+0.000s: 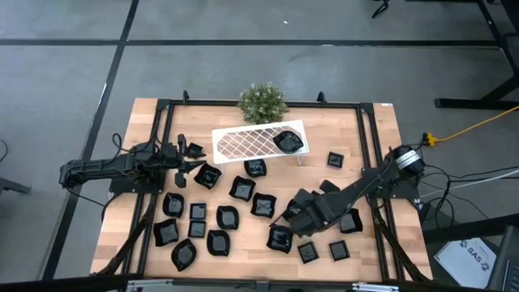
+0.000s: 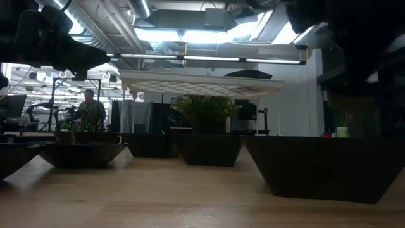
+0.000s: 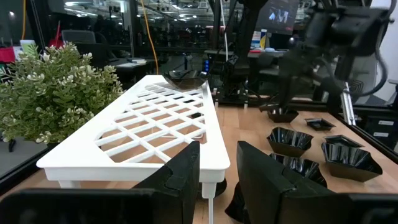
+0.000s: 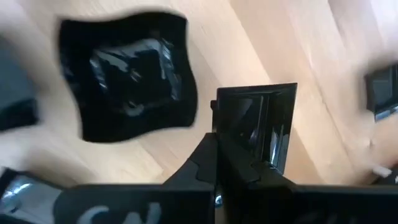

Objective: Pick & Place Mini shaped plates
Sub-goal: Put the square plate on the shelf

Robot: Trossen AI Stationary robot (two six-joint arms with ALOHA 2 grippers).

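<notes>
Your right gripper (image 4: 239, 155) sits lower right of centre in high view, fingers pinched tight on rim of small square plate (image 4: 261, 127); edge grip suits shallow dish. Wavy-edged plate (image 4: 127, 84) lies just beside it on wood. Remaining mini plates (image 1: 229, 216) scatter across lower half of table (image 1: 381, 130). One plate (image 1: 287, 142) already rests on white rack (image 1: 243, 144) at top centre, likely your drop target. Left gripper (image 3: 217, 180) waits at rack's left end, fingers parted, holding nothing. Plant (image 1: 262, 102) stands behind rack.
</notes>
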